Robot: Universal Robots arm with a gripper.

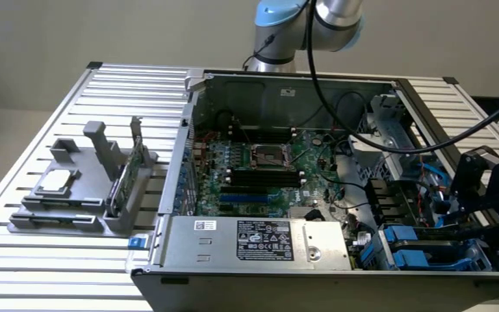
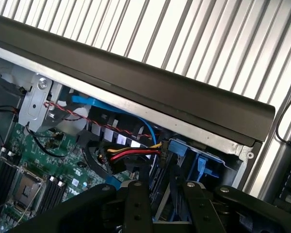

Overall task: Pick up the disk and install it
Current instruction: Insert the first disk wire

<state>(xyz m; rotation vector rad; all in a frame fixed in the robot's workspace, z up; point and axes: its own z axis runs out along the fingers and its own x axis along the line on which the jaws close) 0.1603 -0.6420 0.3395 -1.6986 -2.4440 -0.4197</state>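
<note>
Exterior view: I see the open computer case (image 1: 284, 84) on the slatted table (image 1: 50, 260). The gripper (image 1: 475, 218) hangs over the drive bay in the case's corner at the exterior view's lower right. The disk (image 1: 418, 253) sits low in that bay, just below it, blue rails showing.
Wrist view: gripper (image 2: 165, 208) above blue bay parts (image 2: 194, 155), motherboard (image 2: 43, 179) beside. I cannot tell whether it is clamped or free
</note>
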